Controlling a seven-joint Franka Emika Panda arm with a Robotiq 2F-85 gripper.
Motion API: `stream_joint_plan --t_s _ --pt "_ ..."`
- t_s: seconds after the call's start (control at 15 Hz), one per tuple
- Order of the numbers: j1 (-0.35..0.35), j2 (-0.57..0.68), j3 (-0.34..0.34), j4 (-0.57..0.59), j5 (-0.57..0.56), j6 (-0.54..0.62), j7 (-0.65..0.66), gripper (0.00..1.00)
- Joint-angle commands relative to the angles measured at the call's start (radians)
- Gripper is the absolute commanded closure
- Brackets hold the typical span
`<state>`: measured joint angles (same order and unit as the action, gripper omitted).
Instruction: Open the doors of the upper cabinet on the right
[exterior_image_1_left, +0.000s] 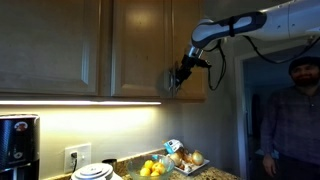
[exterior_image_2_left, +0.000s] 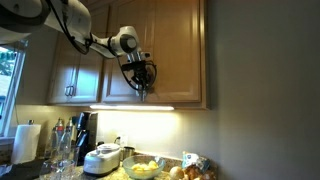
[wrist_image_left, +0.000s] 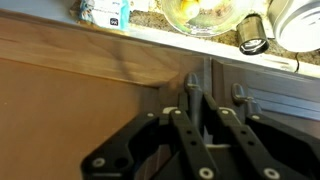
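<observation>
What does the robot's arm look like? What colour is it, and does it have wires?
The arm is smooth, rounded white tubes with dark joints. A thin black cable loops off it. The gripper at the end is black, with two slim fingers on hinged bars dotted with round bolts.

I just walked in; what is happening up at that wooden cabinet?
A robot arm holds its gripper at the lower part of the upper cabinet, close to the silver handles where the doors meet. Both doors look shut, so nothing is opened yet. The gripper grasps a handle. A person stands at the side.
</observation>
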<state>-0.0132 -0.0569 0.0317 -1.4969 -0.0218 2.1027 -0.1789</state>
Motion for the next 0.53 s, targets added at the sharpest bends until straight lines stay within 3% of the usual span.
stream_joint_plan --t_s 0.0,0.47 --pt "-0.004 -0.128 -0.008 -0.127 -0.010 0.022 -0.091 0.93" --pt "-0.017 -0.375 -0.076 -0.368 -0.047 -0.001 -0.148 0.93"
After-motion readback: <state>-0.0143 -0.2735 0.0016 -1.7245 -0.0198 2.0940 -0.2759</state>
